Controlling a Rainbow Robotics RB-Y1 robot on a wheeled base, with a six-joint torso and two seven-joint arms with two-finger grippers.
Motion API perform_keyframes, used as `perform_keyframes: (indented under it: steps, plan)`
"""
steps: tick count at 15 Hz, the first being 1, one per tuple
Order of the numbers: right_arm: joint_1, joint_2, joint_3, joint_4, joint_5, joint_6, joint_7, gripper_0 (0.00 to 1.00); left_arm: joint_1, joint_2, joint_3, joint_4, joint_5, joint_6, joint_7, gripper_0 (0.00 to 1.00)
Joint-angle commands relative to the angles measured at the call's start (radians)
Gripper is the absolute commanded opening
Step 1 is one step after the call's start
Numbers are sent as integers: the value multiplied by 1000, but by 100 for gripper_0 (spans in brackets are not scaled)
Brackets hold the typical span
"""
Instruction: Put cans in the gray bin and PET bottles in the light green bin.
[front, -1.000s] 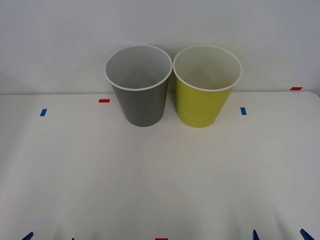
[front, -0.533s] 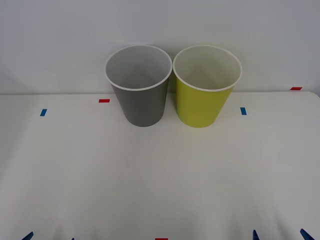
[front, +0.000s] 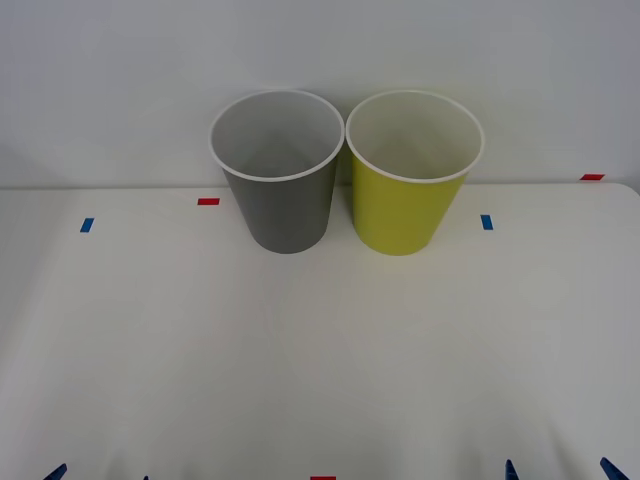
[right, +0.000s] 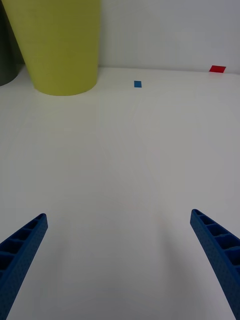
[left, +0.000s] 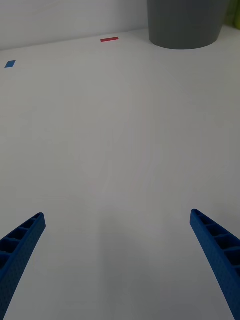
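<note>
The gray bin (front: 285, 215) and the light green bin (front: 405, 215) stand upright side by side at the back middle of the white table (front: 320, 350), their white rims almost touching. Both show pale insides with nothing visible in them. The cans and PET bottles are out of view. My left gripper (front: 100, 474) sits open at the near left edge, and in its wrist view (left: 117, 216) the gray bin (left: 185, 22) is far ahead. My right gripper (front: 558, 470) is open at the near right edge, facing (right: 119, 215) the light green bin (right: 60, 45). Neither holds anything.
Small tape marks lie on the table: red (front: 208, 201) and blue (front: 87, 225) on the left, blue (front: 486, 222) and red (front: 592, 177) on the right, red (front: 322, 478) at the near edge. A plain wall rises behind the bins.
</note>
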Motion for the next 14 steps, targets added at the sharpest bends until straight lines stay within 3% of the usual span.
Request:
perform_keyframes:
  steps: [1, 14]
  plan:
    - [0, 0, 0, 0, 0, 0, 0, 100, 0, 0, 0, 0, 0, 0, 0, 100]
    - [0, 0, 0, 0, 0, 0, 0, 100, 0, 0, 0, 0, 0, 0, 0, 100]
